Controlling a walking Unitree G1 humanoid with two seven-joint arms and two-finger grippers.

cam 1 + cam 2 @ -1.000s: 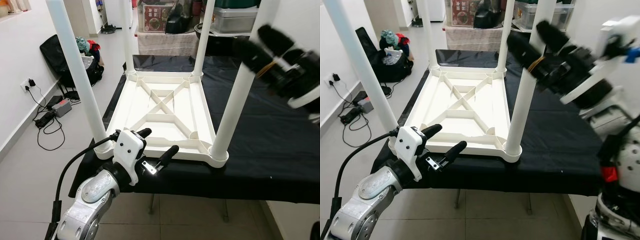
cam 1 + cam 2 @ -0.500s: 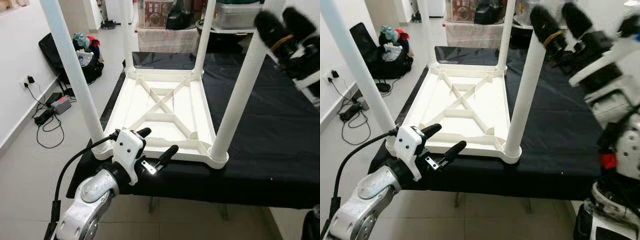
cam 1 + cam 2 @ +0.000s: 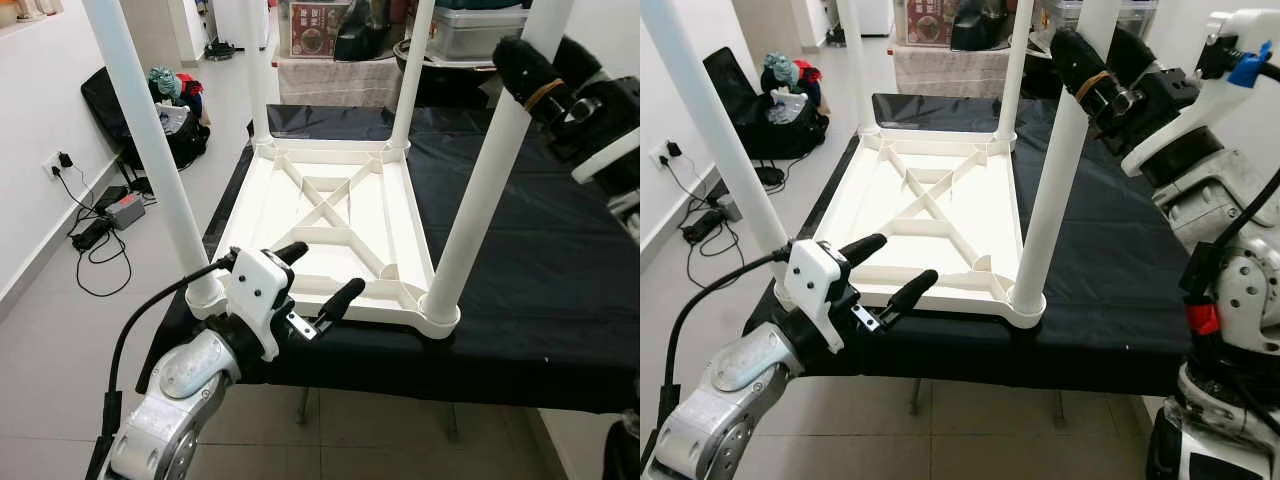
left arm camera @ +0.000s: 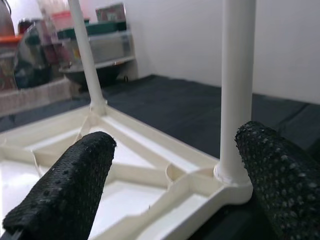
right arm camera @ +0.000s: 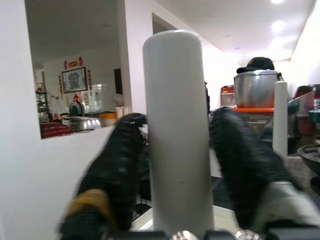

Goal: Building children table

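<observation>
Table top (image 3: 330, 225): white plastic, lying upside down on the black cloth (image 3: 540, 250); I see its ribbed underside with a cross brace in the middle.
Position: it sits toward my left side of the cloth-covered surface, its near edge close to the front edge of the cloth.
Legs, fitted: four white tubes stand upright in the corner sockets. Near-left leg (image 3: 150, 150), near-right leg (image 3: 485, 190), far-left leg (image 3: 258, 70), far-right leg (image 3: 408, 70).
Left gripper (image 3: 318, 275): I have it low at the near edge of the table top, between the two near legs. Fingers spread wide, nothing between them. In the left wrist view the two black dotted pads (image 4: 65, 190) frame the ribbed underside and one upright leg.
Right gripper (image 3: 1090, 60): raised high, up at the near-right leg. In the right wrist view the white tube (image 5: 180, 130) stands between the two black fingers (image 5: 112, 170), which sit on either side of it; I cannot tell whether they actually press it or only flank it.
Right arm (image 3: 1230, 200): silver and white housing with black cabling, beside the right edge of the cloth.
Background, left: black bag (image 3: 125, 115) and cables (image 3: 95, 240) on the tiled floor by the white wall.
Background, far: storage boxes (image 3: 470, 30) behind the table.
</observation>
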